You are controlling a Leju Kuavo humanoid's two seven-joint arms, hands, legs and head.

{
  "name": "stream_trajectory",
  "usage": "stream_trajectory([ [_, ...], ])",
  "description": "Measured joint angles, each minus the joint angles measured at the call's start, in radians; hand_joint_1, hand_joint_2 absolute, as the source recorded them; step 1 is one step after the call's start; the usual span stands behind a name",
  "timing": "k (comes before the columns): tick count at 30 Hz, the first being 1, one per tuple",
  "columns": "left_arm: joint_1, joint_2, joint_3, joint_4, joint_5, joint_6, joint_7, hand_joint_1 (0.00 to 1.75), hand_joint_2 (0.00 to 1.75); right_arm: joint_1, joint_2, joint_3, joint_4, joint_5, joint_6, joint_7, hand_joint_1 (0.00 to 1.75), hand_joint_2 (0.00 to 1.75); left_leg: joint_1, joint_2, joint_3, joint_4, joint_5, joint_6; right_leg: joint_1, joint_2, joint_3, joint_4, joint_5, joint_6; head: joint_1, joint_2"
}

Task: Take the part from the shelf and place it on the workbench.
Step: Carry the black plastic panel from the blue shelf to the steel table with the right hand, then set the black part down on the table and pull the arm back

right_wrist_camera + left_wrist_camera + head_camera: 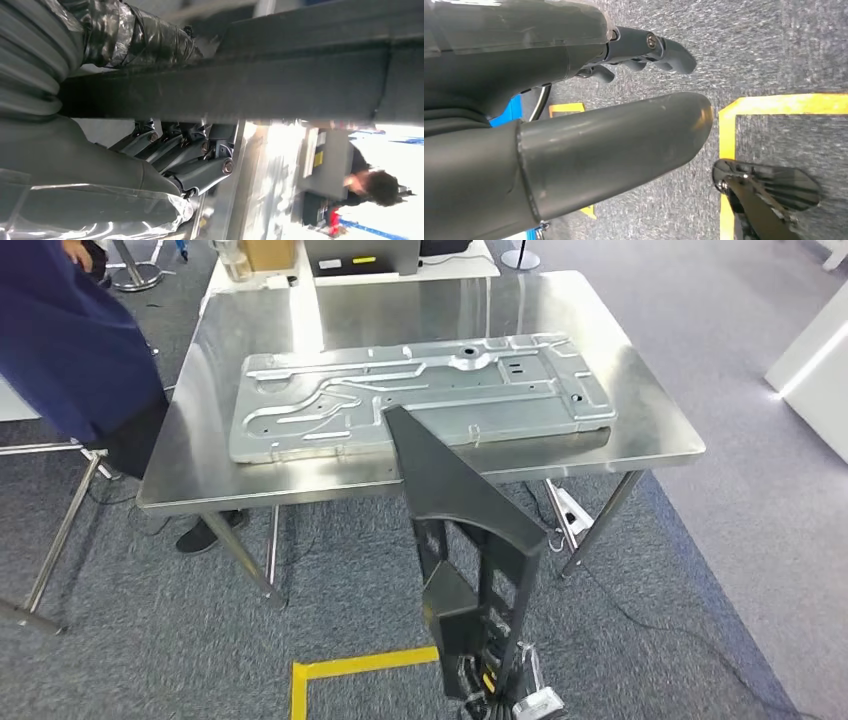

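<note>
Gripping hand: right hand holds the black part; its fingers curl against the part in the right wrist view.
Part position: tilted, upper tip over the workbench near edge, at 6 o'clock of the metal panel.
Hidden: the part's lower end blurs near the bottom edge.
Left hand: hangs above the carpet, fingers loosely curled, holding nothing.
Person: cut off at 10 o'clock.

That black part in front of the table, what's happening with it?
The right robot hand grips a long black part and holds it up, its top end over the near edge of the steel workbench. A large metal panel lies on the bench. The left robot hand hangs empty over the carpet.
</note>
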Motion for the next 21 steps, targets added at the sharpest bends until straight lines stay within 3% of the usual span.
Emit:
stream_trajectory([
  [3,-0.004,0.001,0.002,0.000,-0.009,-0.001,0.001,0.00,0.00,-0.019,-0.004,0.003,-0.009,0.315,-0.140,0.144,1.75,1.75,0.001,0.002,-0.010,0.048,0.013,-0.016,-0.001,0.007,0.029,-0.014,-0.013,-0.030,0.000,0.000],
  [5,-0.006,0.001,0.002,0.000,-0.018,-0.004,0.002,0.00,0.00,-0.043,-0.015,0.001,-0.019,0.586,-0.220,0.269,1.75,1.75,0.002,0.003,-0.069,0.152,-0.005,-0.018,-0.001,0.010,0.054,-0.025,-0.026,-0.044,0.000,0.000],
  [7,-0.007,0.002,0.002,0.000,-0.029,-0.008,0.005,0.00,0.00,-0.064,-0.030,0.000,-0.024,0.773,-0.247,0.360,1.75,1.75,0.000,0.003,-0.152,0.258,-0.062,-0.018,0.003,0.011,0.076,-0.028,-0.044,-0.050,-0.001,0.000],
  [8,-0.007,0.002,0.001,0.000,-0.035,-0.009,0.008,0.00,0.00,-0.073,-0.040,-0.002,-0.025,0.834,-0.246,0.393,1.75,1.75,-0.001,0.003,-0.186,0.283,-0.085,-0.016,0.006,0.012,0.089,-0.029,-0.054,-0.051,-0.001,0.000],
  [9,-0.006,0.003,0.001,0.000,-0.042,-0.011,0.012,0.00,0.00,-0.083,-0.052,-0.007,-0.025,0.882,-0.242,0.420,1.75,1.75,-0.003,0.003,-0.208,0.282,-0.090,-0.013,0.008,0.014,0.103,-0.029,-0.065,-0.051,-0.001,0.000],
  [10,-0.005,0.004,0.000,0.000,-0.049,-0.014,0.016,0.00,0.00,-0.097,-0.065,-0.015,-0.025,0.921,-0.234,0.442,1.75,1.75,-0.005,0.003,-0.218,0.253,-0.070,-0.007,0.011,0.015,0.118,-0.029,-0.077,-0.051,-0.001,0.000],
  [12,-0.002,0.007,-0.003,0.000,-0.060,-0.019,0.021,0.00,0.00,-0.136,-0.092,-0.035,-0.021,0.972,-0.211,0.470,1.75,1.75,-0.015,0.003,-0.219,0.145,0.040,0.011,0.016,0.018,0.146,-0.029,-0.100,-0.049,0.000,0.000],
  [14,-0.004,0.009,-0.006,0.001,-0.068,-0.025,0.022,0.00,0.00,-0.179,-0.117,-0.055,-0.010,0.994,-0.186,0.482,1.75,1.75,-0.025,0.002,-0.217,0.073,0.116,0.025,0.018,0.021,0.161,-0.029,-0.119,-0.039,0.000,0.000],
  [18,-0.009,0.009,-0.011,0.001,-0.079,-0.030,0.023,0.00,0.00,-0.258,-0.156,-0.084,0.015,1.009,-0.146,0.489,1.75,1.75,-0.024,-0.001,-0.182,0.032,0.119,0.040,0.018,0.022,0.172,-0.004,-0.120,-0.019,-0.001,0.000],
  [19,-0.010,0.008,-0.012,0.001,-0.081,-0.031,0.023,0.00,0.00,-0.279,-0.165,-0.089,0.023,1.011,-0.137,0.492,1.75,1.75,-0.022,-0.001,-0.167,0.023,0.118,0.045,0.017,0.020,0.158,0.026,-0.121,-0.014,-0.001,0.000],
  [21,-0.014,0.008,-0.017,0.001,-0.085,-0.032,0.022,0.00,0.00,-0.316,-0.181,-0.096,0.039,1.013,-0.123,0.498,1.75,1.75,-0.019,-0.001,-0.145,0.013,0.111,0.051,0.012,0.018,0.090,0.131,-0.150,-0.002,-0.001,0.000],
])
